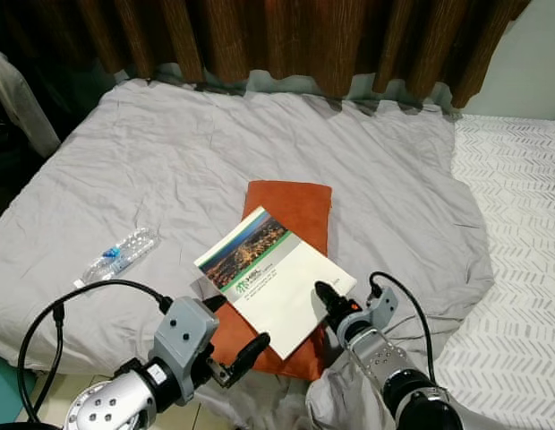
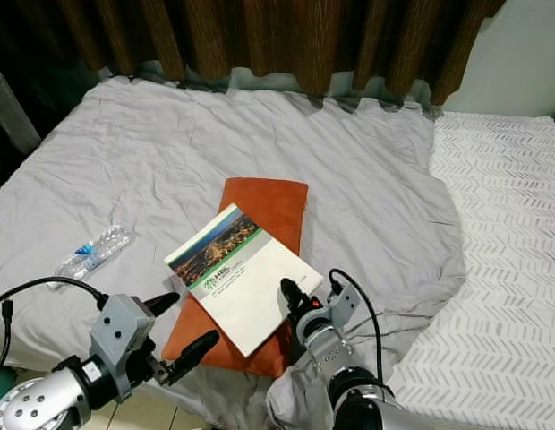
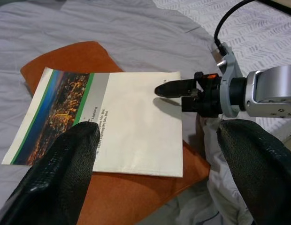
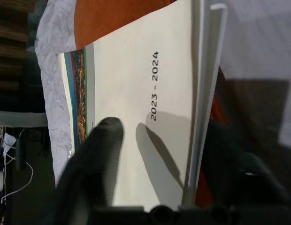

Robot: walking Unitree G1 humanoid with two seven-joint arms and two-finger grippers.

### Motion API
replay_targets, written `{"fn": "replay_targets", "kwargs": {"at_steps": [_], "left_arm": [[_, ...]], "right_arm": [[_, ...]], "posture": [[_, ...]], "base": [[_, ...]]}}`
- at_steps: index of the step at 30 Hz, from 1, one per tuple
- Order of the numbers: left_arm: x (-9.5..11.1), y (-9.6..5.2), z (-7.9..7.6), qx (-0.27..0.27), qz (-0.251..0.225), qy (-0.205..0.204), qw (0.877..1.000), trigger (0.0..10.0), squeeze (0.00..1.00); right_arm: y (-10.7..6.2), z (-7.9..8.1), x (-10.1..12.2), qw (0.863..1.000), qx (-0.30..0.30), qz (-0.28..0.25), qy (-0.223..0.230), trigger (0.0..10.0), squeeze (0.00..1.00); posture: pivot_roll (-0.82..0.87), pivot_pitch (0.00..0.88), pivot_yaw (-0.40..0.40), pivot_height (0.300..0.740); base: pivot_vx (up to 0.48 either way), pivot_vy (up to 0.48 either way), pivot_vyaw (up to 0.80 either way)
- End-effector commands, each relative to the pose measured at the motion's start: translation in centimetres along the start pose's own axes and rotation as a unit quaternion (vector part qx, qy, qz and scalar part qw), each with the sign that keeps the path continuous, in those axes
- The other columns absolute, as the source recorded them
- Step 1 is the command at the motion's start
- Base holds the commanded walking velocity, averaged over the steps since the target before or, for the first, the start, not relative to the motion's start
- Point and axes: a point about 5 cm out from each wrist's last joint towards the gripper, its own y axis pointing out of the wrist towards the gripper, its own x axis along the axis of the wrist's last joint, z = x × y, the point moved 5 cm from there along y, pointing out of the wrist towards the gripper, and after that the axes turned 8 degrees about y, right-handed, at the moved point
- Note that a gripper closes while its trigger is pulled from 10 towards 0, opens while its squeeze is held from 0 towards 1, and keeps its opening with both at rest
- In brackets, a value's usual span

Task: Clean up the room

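Booklet [image 1: 276, 278] lying on an orange cushion [image 1: 294, 215] atop the grey bedsheet [image 1: 215, 152], right gripper [image 1: 329, 309] open around the booklet's near edge, one finger above its cover, left gripper [image 1: 237, 345] just beside the cushion's near corner, fingers spread wide, touching nothing, plastic bottle [image 1: 119, 254] well apart.

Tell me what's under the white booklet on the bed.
The white booklet with the city photo lies on a flat orange cushion, itself on the grey bedsheet. The cushion's middle is covered; anything between them can't be seen.
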Motion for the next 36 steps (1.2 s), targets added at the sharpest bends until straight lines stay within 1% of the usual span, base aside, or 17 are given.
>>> {"fn": "replay_targets", "kwargs": {"at_steps": [1,8,15,18,20,23,24,25,26,27,29,30,31,33,34,35,36], "left_arm": [[-0.1,0.1,-0.5,-0.007,0.001,-0.004,1.0,10.0,0.0],[-0.2,-0.1,-0.2,-0.006,0.003,0.001,1.0,10.0,0.0],[-0.1,0.5,0.0,-0.003,-0.003,0.002,1.0,10.0,0.0],[-0.2,1.3,0.3,-0.001,-0.009,0.005,1.0,10.0,0.0],[-0.4,2.0,0.6,0.003,-0.012,0.008,1.0,10.0,0.0],[-0.5,2.2,0.7,0.006,-0.014,0.008,1.0,10.0,0.0],[-0.7,2.8,1.0,0.012,-0.017,0.009,1.0,10.0,0.0],[-0.8,3.2,1.3,0.016,-0.019,0.009,1.0,10.0,0.0],[-1.0,3.9,1.7,0.026,-0.02,0.011,0.999,10.0,0.0],[-1.0,3.9,1.7,0.026,-0.02,0.011,0.999,10.0,0.0],[-1.6,5.6,2.5,0.055,-0.019,0.009,0.998,10.0,0.0],[-1.8,6.2,2.7,0.066,-0.017,0.011,0.998,10.0,0.0],[-1.8,6.2,2.7,0.066,-0.017,0.011,0.998,10.0,0.0],[-1.7,7.3,2.8,0.083,-0.026,-0.005,0.996,10.0,0.0],[-1.7,7.7,2.9,0.096,-0.03,-0.013,0.995,10.0,0.0],[-1.7,7.7,2.9,0.096,-0.03,-0.013,0.995,10.0,0.0],[-1.6,8.0,3.0,0.105,-0.032,-0.017,0.994,10.0,0.0]], "right_arm": [[0.0,-0.2,-0.6,1.0,-0.007,0.008,0.018,0.0,0.0],[0.3,0.4,-0.1,1.0,-0.005,-0.001,0.018,0.0,0.0],[0.4,0.8,0.8,1.0,0.001,-0.014,0.01,0.0,0.0],[0.5,1.3,2.0,1.0,0.008,-0.029,-0.002,0.0,0.0],[0.6,2.5,3.3,0.998,0.03,-0.037,-0.029,0.0,0.0],[0.7,3.1,3.9,0.997,0.041,-0.04,-0.05,0.0,0.0],[0.6,3.9,5.3,0.994,0.054,-0.051,-0.084,0.0,0.0],[0.6,4.4,6.1,0.991,0.062,-0.057,-0.105,0.0,0.0],[0.3,4.8,7.8,0.987,0.065,-0.073,-0.125,0.0,0.0],[0.3,4.8,7.8,0.987,0.065,-0.073,-0.125,0.0,0.0],[-0.5,5.1,11.3,0.977,0.06,-0.112,-0.169,0.0,0.0],[-0.9,5.3,12.4,0.973,0.058,-0.126,-0.185,0.0,0.0],[-0.9,5.3,12.4,0.973,0.058,-0.126,-0.185,0.0,0.0],[-1.5,6.6,14.3,0.963,0.074,-0.155,-0.206,0.0,0.0],[-1.9,7.6,15.1,0.954,0.092,-0.17,-0.228,0.0,0.0],[-1.9,7.6,15.1,0.954,0.092,-0.17,-0.228,0.0,0.0],[-2.1,8.4,15.6,0.947,0.104,-0.18,-0.245,0.0,0.0]], "posture": [[0.24,0.226,0.012,0.74],[0.26,0.237,0.019,0.74],[0.24,0.213,0.009,0.74],[0.22,0.182,-0.003,0.74],[0.2,0.16,-0.009,0.74],[0.19,0.145,-0.01,0.74],[0.16,0.101,-0.018,0.74],[0.16,0.101,-0.018,0.74],[0.12,0.062,-0.021,0.74],[0.12,0.062,-0.021,0.74],[0.07,0.0,-0.027,0.74],[0.07,0.0,-0.027,0.74],[0.07,0.0,-0.027,0.74],[0.05,0.0,-0.03,0.74],[0.03,0.0,-0.029,0.74],[0.03,0.0,-0.029,0.74],[0.03,0.0,-0.029,0.74]], "base": [[0.0,0.0,0.0],[0.0,0.0,0.0],[0.0,0.0,0.0],[0.0,0.0,0.0],[0.0,0.0,0.0],[0.0,0.0,0.0],[0.0,0.0,0.0],[0.0,0.0,0.0],[0.0,0.0,0.0],[0.0,0.0,0.0],[0.0,0.0,0.0],[0.0,0.0,0.0],[0.0,0.0,0.0],[0.0,0.0,0.0],[0.0,0.0,0.0],[0.0,0.0,0.0],[0.0,0.0,0.0]]}}
